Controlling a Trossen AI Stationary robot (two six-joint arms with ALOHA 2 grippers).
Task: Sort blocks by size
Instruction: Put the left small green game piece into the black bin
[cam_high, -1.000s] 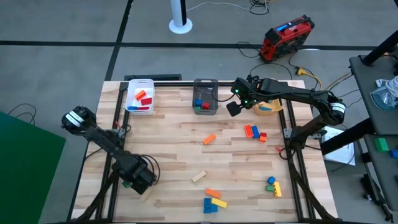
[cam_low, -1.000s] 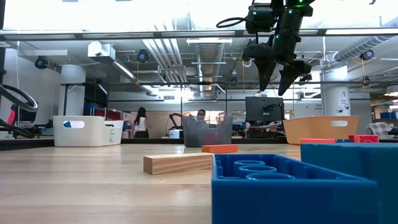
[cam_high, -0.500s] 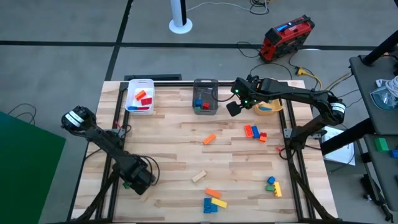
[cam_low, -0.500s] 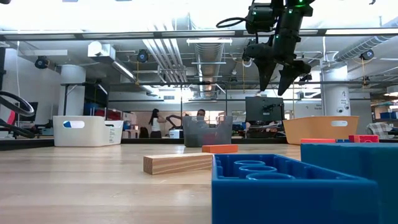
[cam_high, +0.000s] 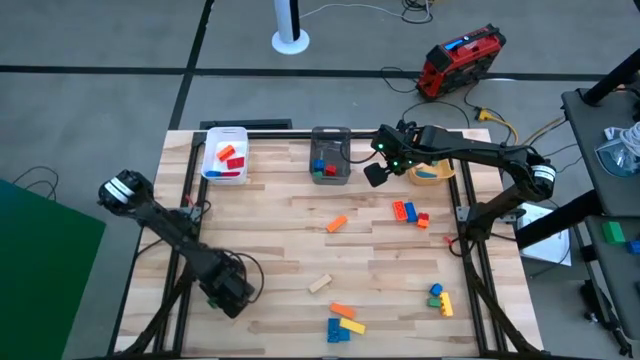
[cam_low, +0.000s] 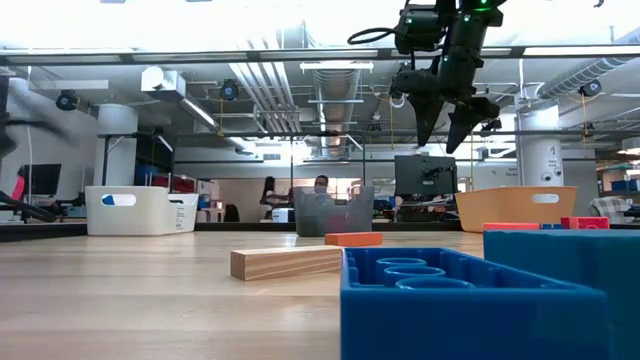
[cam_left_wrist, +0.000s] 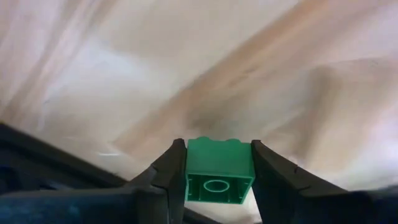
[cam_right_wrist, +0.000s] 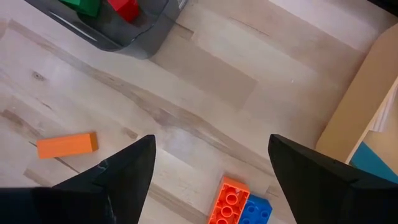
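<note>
Left gripper (cam_left_wrist: 217, 168), low near the table's front left corner, clamps a small green brick (cam_left_wrist: 219, 169) by its flat sides. It looks light, stiff and smooth, so side walls suit holding. Right gripper (cam_right_wrist: 211, 168) hangs open by the grey bin (cam_high: 330, 155).

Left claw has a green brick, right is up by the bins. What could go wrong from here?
1. The left claw pinches the green brick only at its sides near the fingertips; a fast swing toward the bins might let it slip.
2. The right claw hangs open between the grey bin and the orange bin, so a left-arm delivery there may crowd it.
3. The orange brick and the wood bar lie along the likely path.
</note>
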